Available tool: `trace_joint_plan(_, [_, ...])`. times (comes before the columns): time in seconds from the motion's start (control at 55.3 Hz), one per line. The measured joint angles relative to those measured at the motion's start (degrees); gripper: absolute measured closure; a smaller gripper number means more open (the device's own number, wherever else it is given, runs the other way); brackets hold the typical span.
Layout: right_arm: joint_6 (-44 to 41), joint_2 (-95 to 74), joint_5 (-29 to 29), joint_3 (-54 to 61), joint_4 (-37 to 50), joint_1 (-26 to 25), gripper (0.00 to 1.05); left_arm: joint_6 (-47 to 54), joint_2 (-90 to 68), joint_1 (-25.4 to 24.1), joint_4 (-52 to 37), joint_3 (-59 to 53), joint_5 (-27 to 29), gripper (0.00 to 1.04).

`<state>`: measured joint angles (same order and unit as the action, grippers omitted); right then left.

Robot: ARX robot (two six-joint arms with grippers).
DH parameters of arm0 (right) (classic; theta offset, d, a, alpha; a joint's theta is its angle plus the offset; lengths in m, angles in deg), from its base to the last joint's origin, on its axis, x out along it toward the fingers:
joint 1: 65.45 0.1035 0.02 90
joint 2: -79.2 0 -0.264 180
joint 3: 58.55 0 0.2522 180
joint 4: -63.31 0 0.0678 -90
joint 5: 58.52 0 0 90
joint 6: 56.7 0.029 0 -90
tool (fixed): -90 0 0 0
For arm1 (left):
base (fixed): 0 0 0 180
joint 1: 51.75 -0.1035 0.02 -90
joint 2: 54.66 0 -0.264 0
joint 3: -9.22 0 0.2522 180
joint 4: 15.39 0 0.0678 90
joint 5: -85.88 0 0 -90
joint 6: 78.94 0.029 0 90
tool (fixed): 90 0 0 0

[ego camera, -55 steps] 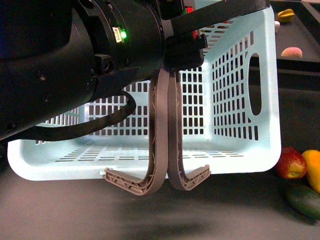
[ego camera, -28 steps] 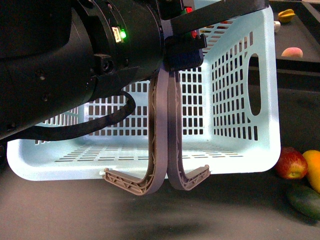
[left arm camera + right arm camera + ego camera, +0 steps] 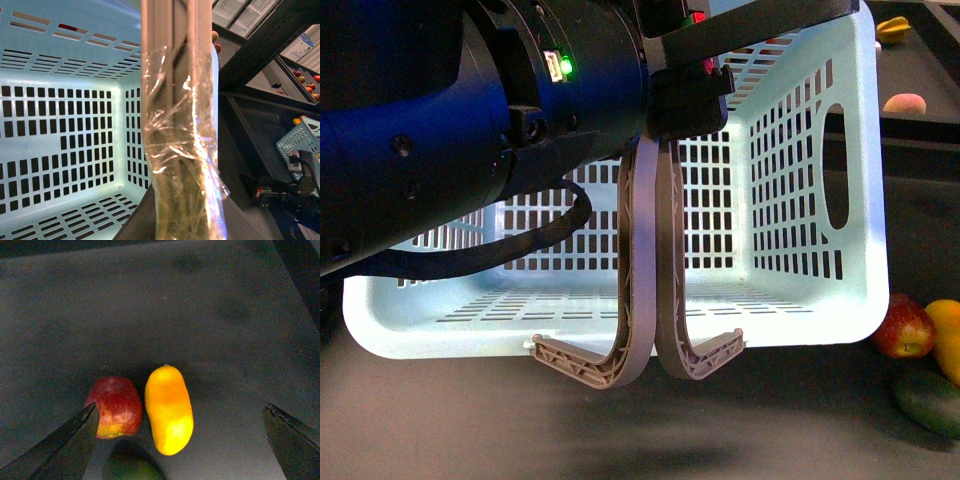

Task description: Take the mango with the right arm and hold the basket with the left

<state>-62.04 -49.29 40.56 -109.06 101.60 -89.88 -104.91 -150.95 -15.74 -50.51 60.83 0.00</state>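
On the dark tabletop (image 3: 770, 420) beside the basket (image 3: 866, 200), mango (image 3: 168, 409) lies by apple (image 3: 115, 406).

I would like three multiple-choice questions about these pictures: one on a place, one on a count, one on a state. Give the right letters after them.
1. Where does the mango lie, relative to the basket?
A. inside it
B. outside it on the table, beside the red apple
C. across its rim

2. How many fingers does the left pincer have?
A. one
B. four
C. two

3. In what state is the right pincer?
A. open, gripping nothing
B. shut on the mango
C. shut on the apple

Answers:
1 B: the front view shows the mango on the dark table next to the apple, to the right of the basket.
2 C: two grey-brown ribbed fingers hang side by side.
3 A: in the right wrist view its fingers stand wide apart and the mango lies free on the table.
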Motion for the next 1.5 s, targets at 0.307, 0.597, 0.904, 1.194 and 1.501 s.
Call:
trace_joint_plan(0.307, [0.26,-13.07,-3.58,-13.66,-5.99,0.02,0.08,0.0,0.0,0.0,0.0,0.0,0.15,0.97])
trace_joint_plan(0.597, [0.7,-18.97,-4.52,-19.26,-9.07,0.07,0.08,0.0,0.0,0.0,0.0,0.0,0.13,0.97])
trace_joint_plan(0.904, [0.46,-22.8,-4.52,-21.97,-10.1,0.57,0.08,0.0,0.0,0.0,0.0,0.0,0.15,0.97])
trace_joint_plan(1.194, [0.22,-25.86,-4.96,-25.66,-11.37,1.4,0.08,0.0,0.0,0.0,0.0,0.0,0.13,0.97])
trace_joint_plan(1.501, [-0.31,-28.11,-6.01,-27.74,-13.29,1.49,0.08,0.0,0.0,0.0,0.0,0.0,0.15,0.97])
